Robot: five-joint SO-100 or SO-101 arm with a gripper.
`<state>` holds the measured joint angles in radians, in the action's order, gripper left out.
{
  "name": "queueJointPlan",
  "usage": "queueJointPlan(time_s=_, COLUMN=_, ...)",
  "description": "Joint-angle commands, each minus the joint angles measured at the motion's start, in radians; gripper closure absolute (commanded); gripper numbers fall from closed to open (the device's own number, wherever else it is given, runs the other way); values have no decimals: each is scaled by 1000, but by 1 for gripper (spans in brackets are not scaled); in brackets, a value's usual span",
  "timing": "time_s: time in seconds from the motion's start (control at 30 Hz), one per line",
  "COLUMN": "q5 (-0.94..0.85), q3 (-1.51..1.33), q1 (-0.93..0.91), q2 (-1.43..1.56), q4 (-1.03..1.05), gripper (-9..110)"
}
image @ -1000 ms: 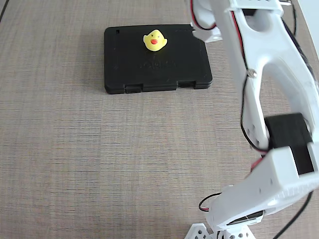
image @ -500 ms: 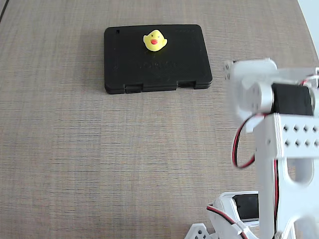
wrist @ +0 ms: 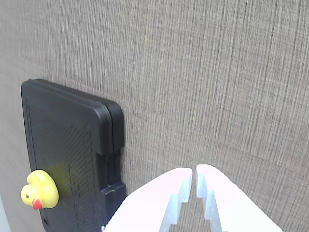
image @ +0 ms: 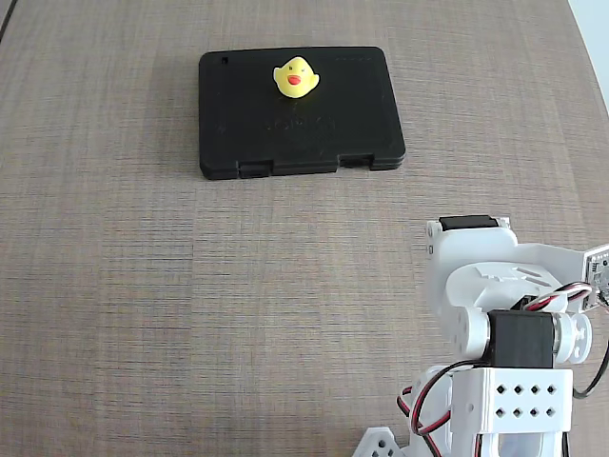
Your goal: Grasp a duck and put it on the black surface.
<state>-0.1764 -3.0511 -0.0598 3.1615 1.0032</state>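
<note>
A tiny yellow duck (image: 296,77) with a red-orange beak sits upright on the black case (image: 285,133), near its far edge. In the wrist view the duck (wrist: 39,189) sits on the case (wrist: 67,140) at the lower left. The arm is folded back at the lower right of the fixed view, well away from the case; its fingers do not show there. In the wrist view my gripper (wrist: 194,176) rises from the bottom edge. Its white fingers (wrist: 212,193) stand nearly together with only a thin slit between them, and nothing is held.
The table (image: 143,286) is a grey-brown woven-looking surface. The arm's white base and motors (image: 504,352) fill the lower right corner of the fixed view. A pale strip shows at the table's far right edge (image: 595,29).
</note>
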Motion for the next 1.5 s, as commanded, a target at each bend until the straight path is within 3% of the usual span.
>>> queueJointPlan(time_s=0.0, q5=6, q3=-25, q1=-17, q2=84, q4=-2, gripper=102)
queueJointPlan(time_s=0.27, q5=8, q3=-55, q1=-32, q2=202, q4=35, gripper=102)
queueJointPlan(time_s=0.73, q5=106, q3=-52, q1=-34, q2=202, q4=41, gripper=102)
queueJointPlan(time_s=1.47, q5=106, q3=-52, q1=-52, q2=202, q4=40, gripper=101)
